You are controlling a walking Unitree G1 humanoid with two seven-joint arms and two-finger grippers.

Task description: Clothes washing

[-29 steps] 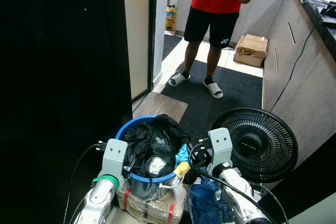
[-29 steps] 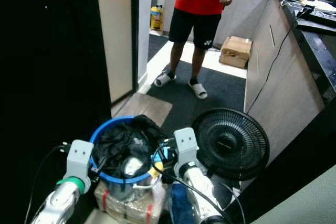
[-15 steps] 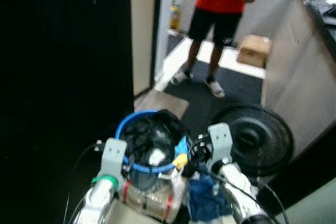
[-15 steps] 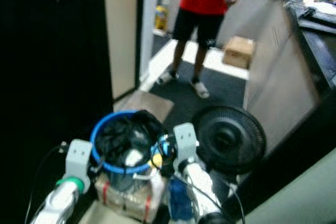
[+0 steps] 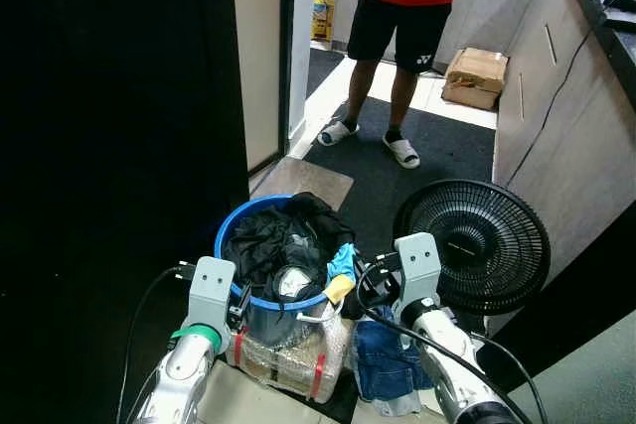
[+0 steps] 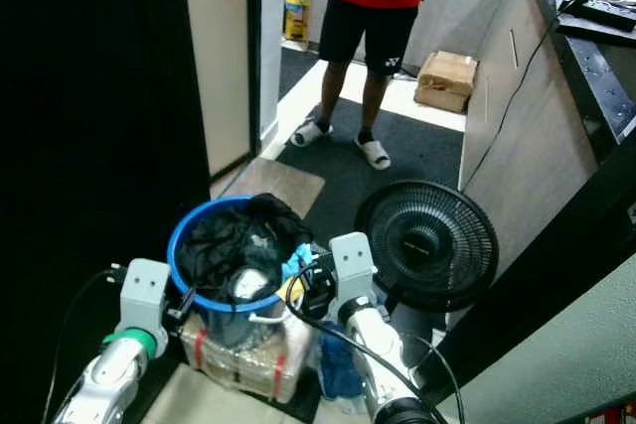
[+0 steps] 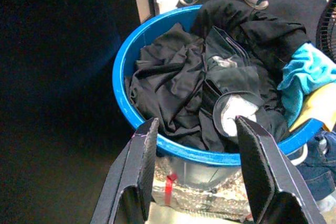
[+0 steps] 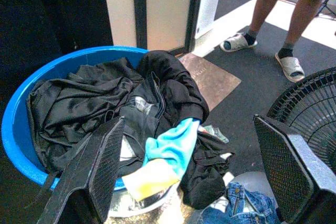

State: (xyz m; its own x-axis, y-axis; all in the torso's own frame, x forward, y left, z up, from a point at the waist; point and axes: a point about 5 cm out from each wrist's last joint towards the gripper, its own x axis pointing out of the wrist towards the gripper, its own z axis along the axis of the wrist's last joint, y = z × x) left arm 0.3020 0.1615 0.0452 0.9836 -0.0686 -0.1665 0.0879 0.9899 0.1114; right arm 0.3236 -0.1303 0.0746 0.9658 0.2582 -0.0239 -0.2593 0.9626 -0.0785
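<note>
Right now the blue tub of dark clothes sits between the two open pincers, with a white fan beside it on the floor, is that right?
Nearly. The fan is black, not white, as the left eye view shows. The rest holds: the blue tub of dark clothes sits between the open left pincer and open right pincer.

A home, in a passage beside a kitchen-like area. A blue laundry basin (image 5: 231,241) heaped with dark clothes (image 7: 210,82) sits by a floor fan (image 5: 473,247), a long bench (image 5: 556,96) with drawers, a doormat (image 5: 298,182), a cardboard box (image 5: 475,77), and a person in slippers (image 5: 401,151).
</note>
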